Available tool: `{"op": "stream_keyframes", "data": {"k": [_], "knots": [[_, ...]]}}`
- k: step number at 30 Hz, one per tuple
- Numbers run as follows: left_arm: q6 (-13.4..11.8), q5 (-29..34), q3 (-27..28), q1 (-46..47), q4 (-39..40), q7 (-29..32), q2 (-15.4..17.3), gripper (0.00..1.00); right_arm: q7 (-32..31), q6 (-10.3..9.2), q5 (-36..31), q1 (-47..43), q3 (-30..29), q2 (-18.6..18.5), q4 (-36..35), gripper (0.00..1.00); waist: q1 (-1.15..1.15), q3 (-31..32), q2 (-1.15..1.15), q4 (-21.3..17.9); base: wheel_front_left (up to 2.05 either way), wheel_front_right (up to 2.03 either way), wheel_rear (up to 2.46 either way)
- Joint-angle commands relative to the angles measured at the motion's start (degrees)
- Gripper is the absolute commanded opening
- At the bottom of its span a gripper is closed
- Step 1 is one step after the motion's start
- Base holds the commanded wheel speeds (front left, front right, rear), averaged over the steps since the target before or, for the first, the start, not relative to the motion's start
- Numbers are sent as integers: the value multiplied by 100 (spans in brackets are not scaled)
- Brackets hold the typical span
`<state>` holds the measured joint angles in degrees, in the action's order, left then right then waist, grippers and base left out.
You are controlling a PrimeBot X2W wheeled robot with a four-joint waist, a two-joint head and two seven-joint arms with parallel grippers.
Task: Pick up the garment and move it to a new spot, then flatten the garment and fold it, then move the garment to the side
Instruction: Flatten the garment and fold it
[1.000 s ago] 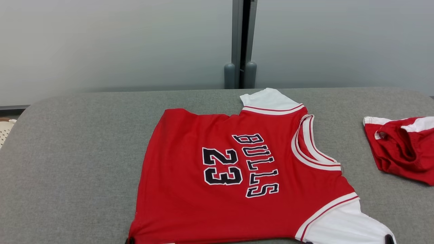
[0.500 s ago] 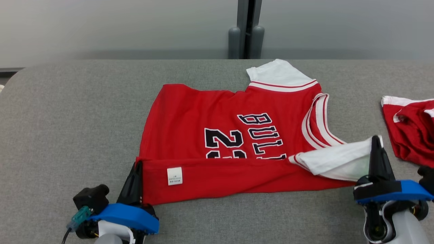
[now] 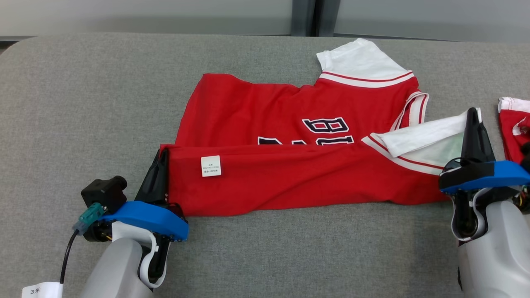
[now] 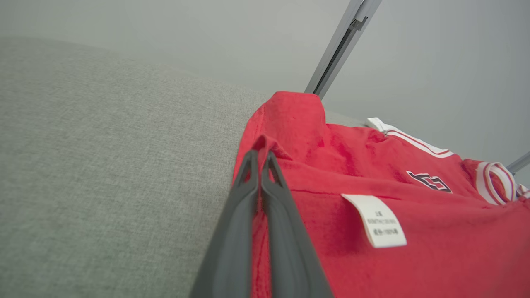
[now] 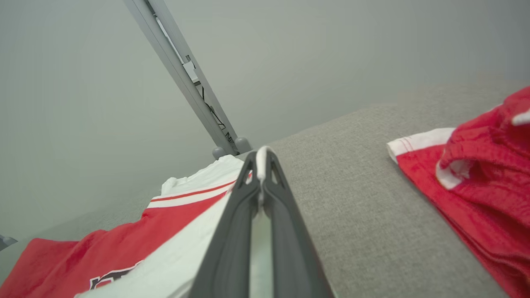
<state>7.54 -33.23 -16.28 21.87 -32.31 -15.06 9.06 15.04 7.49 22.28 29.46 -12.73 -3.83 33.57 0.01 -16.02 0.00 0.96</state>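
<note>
One red jersey lies across the desk, long axis nine-to-three, collar toward three o'clock; one other garment at three. Left wrist view: left gripper jaws clamp its hem. Right wrist view: right gripper jaws clamp its white sleeve.

red garments: two, the red jersey and a bunched red garment
grippers: two, the left gripper and the right gripper
dark fingers: two on each gripper, four in all
white sleeves on the jersey: two, the far sleeve and the near sleeve
white care label: one
blue wrist covers: two, the left cover and the right cover
grey table: one
paper tag on the cable: one
</note>
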Motion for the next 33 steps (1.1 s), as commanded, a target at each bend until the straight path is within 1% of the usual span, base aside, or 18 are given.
{"op": "stream_keyframes", "data": {"k": [1,2,3,6,7,9,13,16,20,25,30,33], "knots": [[-10,10,-7,80,-69,-14,48,25,16,0,-226,124,13,-30,0,100,-1,-12,0,1,0,0,0],[-10,41,33,78,-85,-15,47,78,16,0,-359,104,49,-47,-11,100,-1,-4,0,-3,0,0,0],[-10,83,75,42,-102,-14,38,100,16,0,-518,61,105,-80,-58,100,-1,14,0,-6,0,0,0],[-10,305,324,-148,-54,-15,-27,100,16,0,-1030,-230,186,-163,-307,100,-1,118,0,-1,0,0,0],[-10,305,324,-148,-54,-15,-27,100,16,0,-1030,-230,186,-163,-307,100,-1,118,0,-1,0,0,0],[-10,532,588,-339,62,-15,-110,100,16,0,-1345,-473,135,-148,-509,100,-1,228,0,0,0,0,0],[-10,997,933,-869,235,-14,-296,100,16,0,-1828,-1071,37,-43,-820,100,-1,508,0,-3,0,0,0],[-9,1265,1014,-1274,317,-14,-430,100,16,0,-2020,-1515,110,23,-896,100,-1,732,0,-27,0,0,0],[-9,1399,1140,-1780,364,-14,-537,100,16,0,-2129,-2064,250,81,-872,100,-1,1032,0,-59,0,0,0],[-9,1481,1183,-2244,420,-14,-605,100,16,-1,-2020,-2588,417,88,-732,100,-1,1330,0,-59,0,0,0],[-9,1390,1057,-2472,354,-14,-614,100,16,0,-1819,-2857,466,85,-619,100,-1,1489,0,-61,0,0,0],[-9,1385,992,-2441,293,-14,-611,100,16,0,-1768,-2901,517,86,-615,100,-1,1485,0,-60,0,0,0]]}}
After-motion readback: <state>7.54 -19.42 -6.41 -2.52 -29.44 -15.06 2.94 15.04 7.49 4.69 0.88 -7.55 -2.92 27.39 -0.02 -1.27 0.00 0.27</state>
